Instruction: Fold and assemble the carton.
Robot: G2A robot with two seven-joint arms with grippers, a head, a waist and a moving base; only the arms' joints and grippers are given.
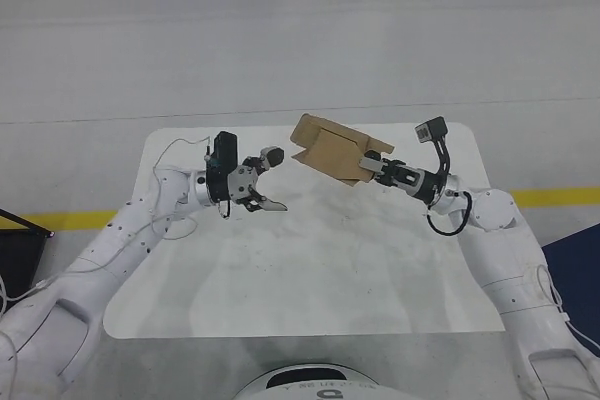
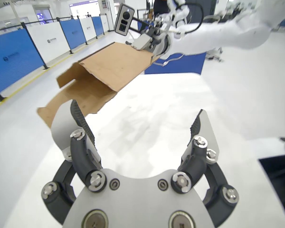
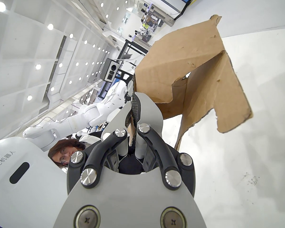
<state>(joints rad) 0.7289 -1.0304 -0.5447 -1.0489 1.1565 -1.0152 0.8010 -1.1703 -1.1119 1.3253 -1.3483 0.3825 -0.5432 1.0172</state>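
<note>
Now carton (image 1: 330, 150) in R gripper (image 1: 366, 166), L gripper (image 1: 278, 182) near.

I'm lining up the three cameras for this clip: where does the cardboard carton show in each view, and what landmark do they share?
Top view: carton held above the far edge of the table, between the two arms.
Left wrist view: carton in the air beyond the open left gripper.
Right wrist view: carton right in front of the jaws, which pinch its edge.
Shared landmark: the right gripper shut on the carton's edge.
</note>
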